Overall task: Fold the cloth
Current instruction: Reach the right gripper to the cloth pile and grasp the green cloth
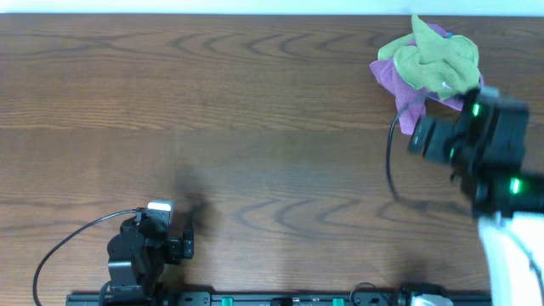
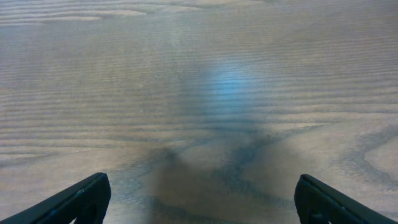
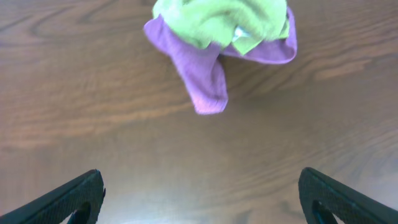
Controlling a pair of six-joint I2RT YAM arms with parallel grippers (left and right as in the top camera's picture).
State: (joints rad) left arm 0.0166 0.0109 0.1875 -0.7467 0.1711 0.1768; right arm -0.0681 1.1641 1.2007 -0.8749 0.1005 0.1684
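Upper right of the overhead view: a crumpled cloth (image 1: 429, 59), lime green heaped over purple, close to the far edge of the wooden table (image 1: 255, 102). Impossible to tell whether one two-coloured piece or two pieces tangled together. In the right wrist view, at top centre, a purple flap (image 3: 208, 84) trailing down toward the camera and lying flat on the wood, plus a small white tag (image 3: 239, 32) tucked among the green folds. Just below in that view, the right gripper (image 3: 202, 202), fingers spread wide, holding nothing, clear of the fabric and aimed at it. In the left wrist view, the left gripper (image 2: 202, 202), likewise spread wide and empty over bare wood; by the overhead view, parked at lower left, well apart from the cloth. Nothing folded yet. Judging by the heap, a spreading-out first, probably starting from the loose purple flap. Risks from here: pinching through both colours at once and dragging the whole bundle instead of opening it; closing on a bunched ridge rather than an edge and lifting only a knot; coming in low and shoving the heap over the nearby table edge; working with one arm alone and pulling the fabric askew. Also a black cable (image 1: 391, 161) looping beside the right arm, perhaps close enough to snag the fabric.
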